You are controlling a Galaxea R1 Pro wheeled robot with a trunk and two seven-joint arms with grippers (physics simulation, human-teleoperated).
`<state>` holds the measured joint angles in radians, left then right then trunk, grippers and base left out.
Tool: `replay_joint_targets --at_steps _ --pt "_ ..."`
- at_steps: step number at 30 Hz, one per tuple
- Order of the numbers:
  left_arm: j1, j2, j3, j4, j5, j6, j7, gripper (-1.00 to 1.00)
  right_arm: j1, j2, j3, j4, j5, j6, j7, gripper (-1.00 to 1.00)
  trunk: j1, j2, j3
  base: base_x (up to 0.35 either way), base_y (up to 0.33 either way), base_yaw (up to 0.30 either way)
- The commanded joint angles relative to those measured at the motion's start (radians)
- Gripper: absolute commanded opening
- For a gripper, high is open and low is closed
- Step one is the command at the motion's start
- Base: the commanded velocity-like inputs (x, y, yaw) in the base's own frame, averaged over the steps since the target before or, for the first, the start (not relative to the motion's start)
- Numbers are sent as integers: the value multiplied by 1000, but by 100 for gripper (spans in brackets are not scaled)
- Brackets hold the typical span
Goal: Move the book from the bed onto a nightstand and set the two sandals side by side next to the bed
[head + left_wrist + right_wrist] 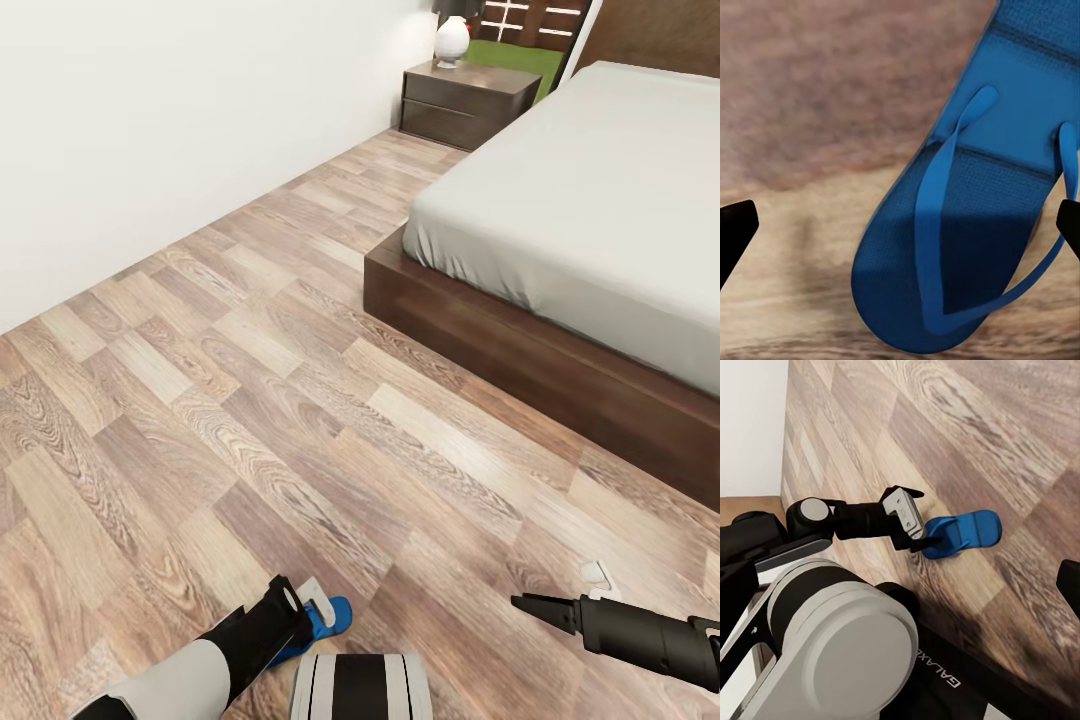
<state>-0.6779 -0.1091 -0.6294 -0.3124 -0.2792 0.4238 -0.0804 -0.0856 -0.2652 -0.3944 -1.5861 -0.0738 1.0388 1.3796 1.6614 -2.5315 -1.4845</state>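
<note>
Ahead, from the head view, a wood-plank floor (250, 400) runs between a white wall (150, 120) and a low dark-brown bed (560, 300) with a light-grey mattress. A dark nightstand (465, 100) stands by the bed's head against the wall, with a white lamp (452, 40) on top. At the bottom edge, the left gripper (300, 625) points down at a blue sandal (328, 618) on the floor close to the robot's base; the arm hides most of the sandal. The right gripper (545, 607) reaches in from the right, well apart from the sandal; its jaws are wide open.

Next, the left wrist view: the sandal (975, 202) lies flat on the planks, straps up. The two dark fingertips (735, 232) sit wide apart, and the sandal lies between them, nearer one finger, not clamped.

Lastly, the right wrist view: the left gripper (916, 521) is at the sandal (964, 532), over one end of it.
</note>
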Motion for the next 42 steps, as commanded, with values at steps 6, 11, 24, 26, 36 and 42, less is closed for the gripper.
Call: replay_joint_targets --at_steps 6,11,24,26,36,42 --pt "0 0 -1 -1 -10 4 -7 100 0 0 0 0 -3 8 1 100 0 0 -1 0 0 0" --pt "0 0 -2 -2 -9 3 -8 100 0 0 0 0 -3 8 1 100 0 0 -1 0 0 0" --pt "1 0 -2 -2 -10 -7 -56 100 0 0 0 0 -3 8 1 100 0 0 -1 0 0 0" --pt "1 0 -2 -3 -10 -7 -61 100 0 0 0 0 -3 8 1 100 0 0 -1 0 0 0" --pt "1 0 -3 -1 -11 -8 -69 100 0 0 -1 0 -3 8 1 100 0 0 -1 0 0 0" --pt "1 0 -3 -2 -12 -9 -70 100 0 0 -1 0 -3 8 1 100 0 0 -1 0 0 0"
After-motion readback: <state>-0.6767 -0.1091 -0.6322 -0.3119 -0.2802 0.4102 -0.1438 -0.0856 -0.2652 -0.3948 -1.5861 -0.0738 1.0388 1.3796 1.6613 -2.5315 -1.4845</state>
